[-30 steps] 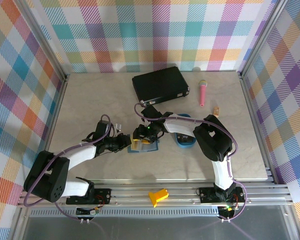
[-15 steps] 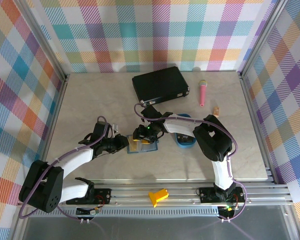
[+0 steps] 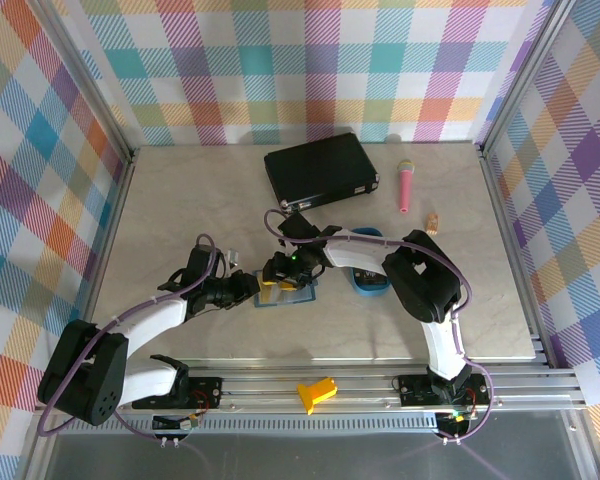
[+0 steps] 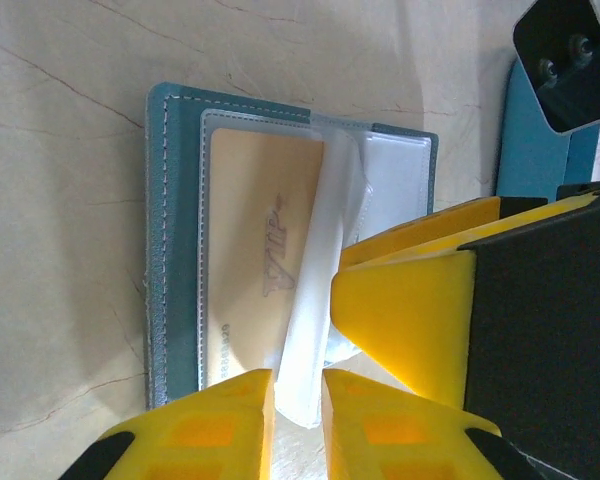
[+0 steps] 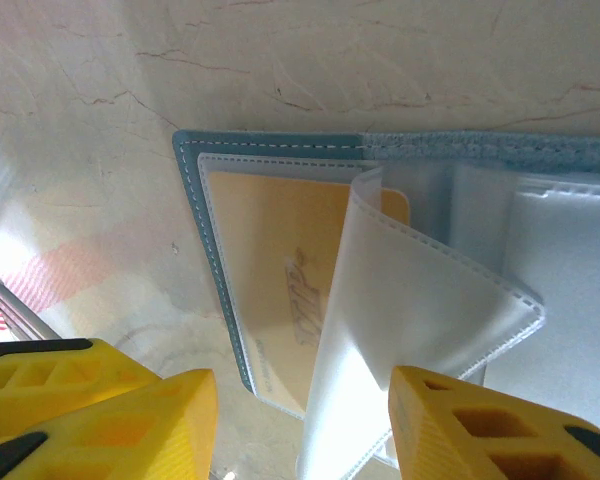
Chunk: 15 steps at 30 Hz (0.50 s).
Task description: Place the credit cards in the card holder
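Card holder [image 4: 178, 250] lies open on the table [image 3: 190, 330], a bit below ctr of the top view, teal w/ pale stitching & clear pockets. Gold/orange card [image 4: 255, 220] sits under clear plastic in it, at left of the holder in both wrist views. Only wording I can make out is "VIP", running sideways on the card (a row of digits at its lower left, too faint to read for sure).

L gripper [image 4: 298, 400]: jaws parted by a narrow gap, nothing gripped; it's just beside the holder, lower left of the right wrist view. R gripper [image 5: 303, 400]: jaws well parted, over the holder; the loose clear flap [image 5: 420, 290] curls up between its fingers, not pinched.

Elsewhere in top view: black case [image 3: 320, 170], upper ctr, no brand legible; pink mic [image 3: 406, 187], upper right; blue tray [image 3: 377, 291] w/ dark contents, right of ctr, print too small to read.
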### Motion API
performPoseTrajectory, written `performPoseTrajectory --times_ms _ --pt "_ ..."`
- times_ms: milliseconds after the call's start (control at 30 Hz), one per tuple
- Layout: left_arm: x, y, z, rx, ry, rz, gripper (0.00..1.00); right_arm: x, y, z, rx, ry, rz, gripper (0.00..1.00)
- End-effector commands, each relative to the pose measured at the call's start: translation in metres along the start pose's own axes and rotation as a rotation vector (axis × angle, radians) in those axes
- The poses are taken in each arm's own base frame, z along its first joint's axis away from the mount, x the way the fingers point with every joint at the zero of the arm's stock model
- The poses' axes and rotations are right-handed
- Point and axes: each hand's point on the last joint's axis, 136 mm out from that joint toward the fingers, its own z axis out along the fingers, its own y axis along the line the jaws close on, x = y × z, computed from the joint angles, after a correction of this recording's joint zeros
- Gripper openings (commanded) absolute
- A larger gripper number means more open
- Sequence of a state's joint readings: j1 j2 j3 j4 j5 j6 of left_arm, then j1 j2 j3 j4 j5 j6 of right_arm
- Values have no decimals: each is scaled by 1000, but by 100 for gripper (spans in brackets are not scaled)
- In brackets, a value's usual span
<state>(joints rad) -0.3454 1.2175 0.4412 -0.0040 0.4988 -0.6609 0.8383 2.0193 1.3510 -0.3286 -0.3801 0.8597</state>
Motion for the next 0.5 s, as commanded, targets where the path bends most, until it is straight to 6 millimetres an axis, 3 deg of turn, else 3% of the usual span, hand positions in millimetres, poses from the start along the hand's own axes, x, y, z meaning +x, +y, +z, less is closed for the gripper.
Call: performPoseTrajectory --times_ms 0,467 --pt "8 1 3 7 27 13 20 -5 15 2 -42 0 -28 49" --pt "7 3 2 -7 19 14 20 -9 28 7 -94 4 -48 49"
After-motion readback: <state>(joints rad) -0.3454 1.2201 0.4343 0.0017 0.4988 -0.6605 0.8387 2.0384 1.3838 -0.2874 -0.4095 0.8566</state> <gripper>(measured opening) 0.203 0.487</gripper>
